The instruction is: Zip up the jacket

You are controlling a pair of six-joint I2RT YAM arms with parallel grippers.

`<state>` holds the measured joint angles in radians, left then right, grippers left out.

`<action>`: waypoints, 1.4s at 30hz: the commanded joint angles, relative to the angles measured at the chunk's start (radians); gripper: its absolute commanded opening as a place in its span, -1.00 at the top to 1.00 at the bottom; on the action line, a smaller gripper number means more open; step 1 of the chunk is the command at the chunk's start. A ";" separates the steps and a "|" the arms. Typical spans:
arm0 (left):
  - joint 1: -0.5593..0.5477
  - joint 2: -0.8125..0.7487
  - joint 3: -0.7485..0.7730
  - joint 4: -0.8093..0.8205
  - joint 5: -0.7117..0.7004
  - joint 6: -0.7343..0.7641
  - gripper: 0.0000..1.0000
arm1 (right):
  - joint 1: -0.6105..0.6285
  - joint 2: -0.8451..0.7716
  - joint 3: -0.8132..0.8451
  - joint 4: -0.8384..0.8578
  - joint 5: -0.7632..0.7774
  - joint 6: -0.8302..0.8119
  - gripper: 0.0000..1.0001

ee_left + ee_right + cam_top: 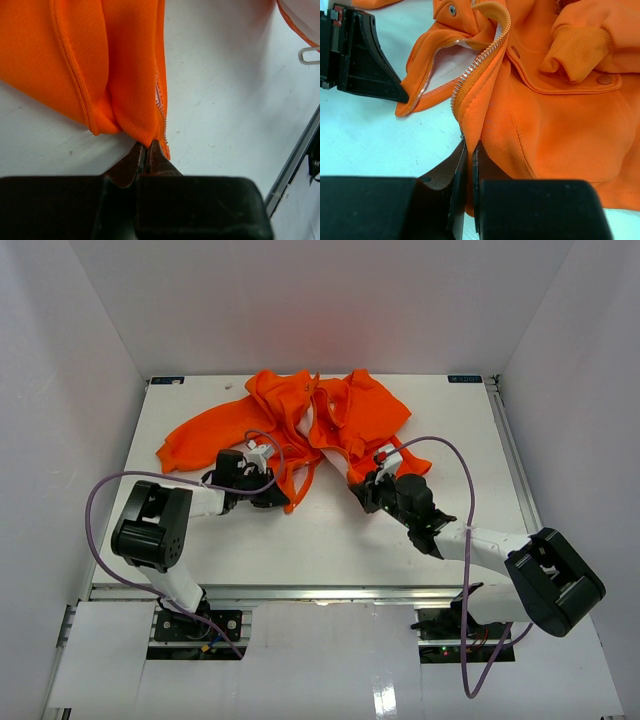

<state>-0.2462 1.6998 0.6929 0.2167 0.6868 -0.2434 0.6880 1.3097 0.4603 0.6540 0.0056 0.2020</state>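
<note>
**Unzipped jacket (300,420) held at both front edges**

The jacket lies rumpled on the table (330,550), toward its far side, with pale lining (451,61) showing between the front panels. Your left hand (148,150) is pressed together on the bottom corner of one zipper edge. Your right hand (469,152) pinches the other panel's hem, just below its zipper teeth (477,62).

We have two arms, the left arm (160,530) and the right arm (520,565), with black joint housings and white links. Behind the fingers (129,167) a purple cable (100,487) loops from each wrist. Those fingers are dark tapered blades on blocky black mounts.
</note>
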 commanded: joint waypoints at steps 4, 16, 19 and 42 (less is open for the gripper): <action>-0.017 -0.143 -0.165 0.540 0.166 -0.222 1.00 | 0.007 0.053 0.052 0.055 -0.230 -0.010 0.84; -0.093 -0.250 -0.361 1.118 0.145 -0.352 1.00 | 0.034 0.075 0.044 0.162 -0.499 0.050 0.84; -0.114 -0.286 -0.399 1.131 0.113 -0.297 1.00 | 0.034 0.074 0.034 0.188 -0.534 0.060 0.85; -0.227 -0.282 -0.544 1.441 -0.112 -0.262 1.00 | 0.050 0.128 -0.031 0.433 -0.625 0.177 0.84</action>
<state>-0.4509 1.4181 0.1746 1.3116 0.6485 -0.5030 0.7235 1.4212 0.4271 0.9693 -0.6170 0.3514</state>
